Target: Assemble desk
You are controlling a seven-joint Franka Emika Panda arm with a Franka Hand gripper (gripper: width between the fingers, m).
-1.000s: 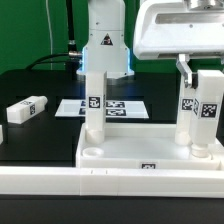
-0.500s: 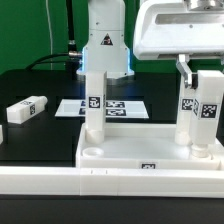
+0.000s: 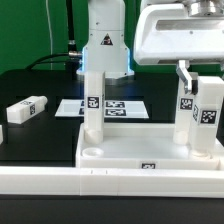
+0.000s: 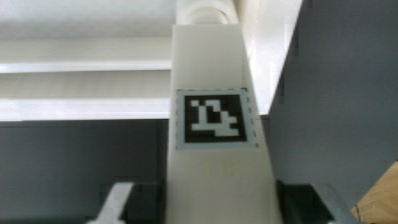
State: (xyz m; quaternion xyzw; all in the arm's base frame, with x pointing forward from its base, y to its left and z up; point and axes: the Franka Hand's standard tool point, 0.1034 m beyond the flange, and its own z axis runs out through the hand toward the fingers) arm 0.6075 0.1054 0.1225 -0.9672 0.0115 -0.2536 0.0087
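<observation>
Tabletop (image 3: 130, 150): white rimmed tray, laid flat on the black table (image 3: 40, 145), just behind the rail (image 3: 40, 181). First leg (image 3: 93, 112): set upright in the tabletop's corner at the exterior view's left, tag facing the camera. Second leg (image 3: 207, 125): set upright at the tabletop's corner at the exterior view's right, tagged on two faces. Gripper (image 4: 217, 203): placed over the second leg's top, fingers (image 4: 119, 200) seen either side of it; it is clamped on the leg. Loose leg (image 3: 25, 108): laid on its side, well apart from the tabletop, toward the exterior view's left. Marker board (image 3: 122, 105): laid flat behind the tabletop.
</observation>
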